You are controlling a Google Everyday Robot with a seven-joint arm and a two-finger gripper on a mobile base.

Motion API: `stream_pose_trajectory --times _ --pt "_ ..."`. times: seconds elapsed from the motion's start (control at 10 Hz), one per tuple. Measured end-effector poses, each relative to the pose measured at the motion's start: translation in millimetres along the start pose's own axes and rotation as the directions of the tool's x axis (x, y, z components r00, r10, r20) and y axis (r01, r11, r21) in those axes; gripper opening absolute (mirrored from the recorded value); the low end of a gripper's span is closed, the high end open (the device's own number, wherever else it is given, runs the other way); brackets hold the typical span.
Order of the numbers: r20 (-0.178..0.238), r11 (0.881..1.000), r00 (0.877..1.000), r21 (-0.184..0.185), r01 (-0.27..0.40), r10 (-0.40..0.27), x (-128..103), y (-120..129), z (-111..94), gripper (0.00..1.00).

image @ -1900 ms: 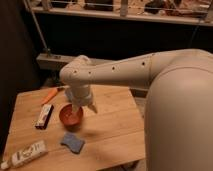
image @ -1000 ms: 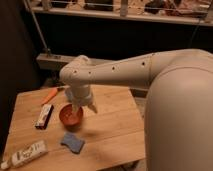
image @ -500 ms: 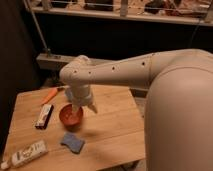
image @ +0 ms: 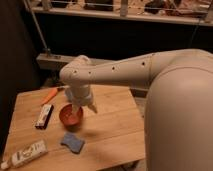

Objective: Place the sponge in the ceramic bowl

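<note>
The ceramic bowl [image: 70,116], small, round and reddish-brown, stands on the wooden table [image: 112,132]. The sponge [image: 73,142], a flat blue pad, lies on the table just in front of the bowl, apart from it. My gripper [image: 84,106] hangs from the white arm directly above the bowl's right rim, pointing down. A pale blue-grey patch shows at the gripper's left side. The arm hides part of the bowl's far right edge.
A dark rectangular bar [image: 44,115] lies left of the bowl. An orange carrot-like thing [image: 50,95] sits at the table's far left. A white tube [image: 24,154] lies at the near left corner. A dark railing and shelf stand behind the table.
</note>
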Motion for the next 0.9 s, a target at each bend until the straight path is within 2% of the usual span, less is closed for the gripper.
stream_pose_trajectory --times 0.4,0.6,0.7,0.9 --pt "0.002 1.0 1.0 0.001 0.012 -0.012 1 1 0 0.65" --pt "0.05 0.992 0.991 -0.013 0.124 -0.123 -1 14 -3 0.65" --pt "0.069 0.98 0.979 -0.023 0.195 -0.193 2 21 -3 0.65" --pt "0.093 0.937 0.935 -0.042 0.346 -0.341 13 34 -2 0.65"
